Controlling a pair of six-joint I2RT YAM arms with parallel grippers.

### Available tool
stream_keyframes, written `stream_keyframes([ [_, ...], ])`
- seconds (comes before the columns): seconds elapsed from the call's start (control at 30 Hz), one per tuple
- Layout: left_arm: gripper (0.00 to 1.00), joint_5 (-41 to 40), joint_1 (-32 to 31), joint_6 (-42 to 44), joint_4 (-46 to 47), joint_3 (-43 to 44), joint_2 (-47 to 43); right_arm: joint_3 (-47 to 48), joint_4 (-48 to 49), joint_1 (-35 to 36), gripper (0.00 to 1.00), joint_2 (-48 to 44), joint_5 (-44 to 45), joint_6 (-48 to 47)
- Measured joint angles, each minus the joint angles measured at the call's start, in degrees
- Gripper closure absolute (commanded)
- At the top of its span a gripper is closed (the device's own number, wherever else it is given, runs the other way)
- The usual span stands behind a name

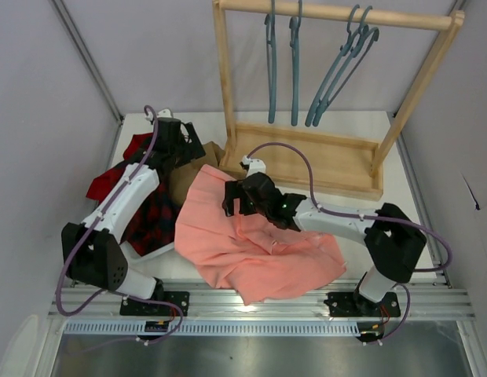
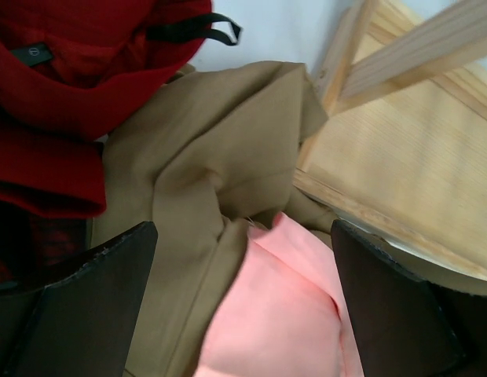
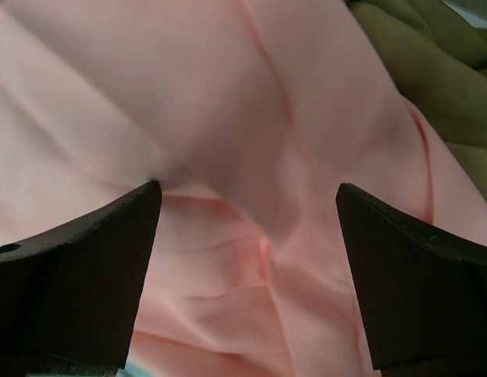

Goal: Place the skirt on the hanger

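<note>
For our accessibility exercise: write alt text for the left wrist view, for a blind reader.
The open left gripper hovers over a tan garment and the pink skirt. A red garment fills the upper left, a wooden rack base the upper right.

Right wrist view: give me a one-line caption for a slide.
Open right end effector poised over the rumpled salmon-pink skirt, tan-brown garment at upper right.

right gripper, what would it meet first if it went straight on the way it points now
Most likely the skirt: pink cloth fills the view between the right gripper's open jaws, though depth is unclear.
</note>
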Motion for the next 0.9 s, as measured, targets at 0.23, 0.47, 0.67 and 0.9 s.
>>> stream_keyframes([
  [0.23,0.01,0.44,2.82,0.48,0.66,0.00,5.05,-5.09,2.97,-4.59,0.89,3.67,-1.11,0.11],
  [0.47,0.01,0.48,3.21,2.32,0.70,0.00,6.73,-11.82,4.63,-3.96,1.00,-1.75,-2.10,0.96],
  [0.67,0.03,1.77,3.17,4.87,0.59,0.00,6.86,-19.37,-4.22,-2.95,1.00,-26.45,4.46,6.93],
  [0.9,0.02,1.84,0.48,7.67,0.57,-0.02,6.78,-21.14,-32.33,-8.11,1.00,-53.13,15.50,18.78],
])
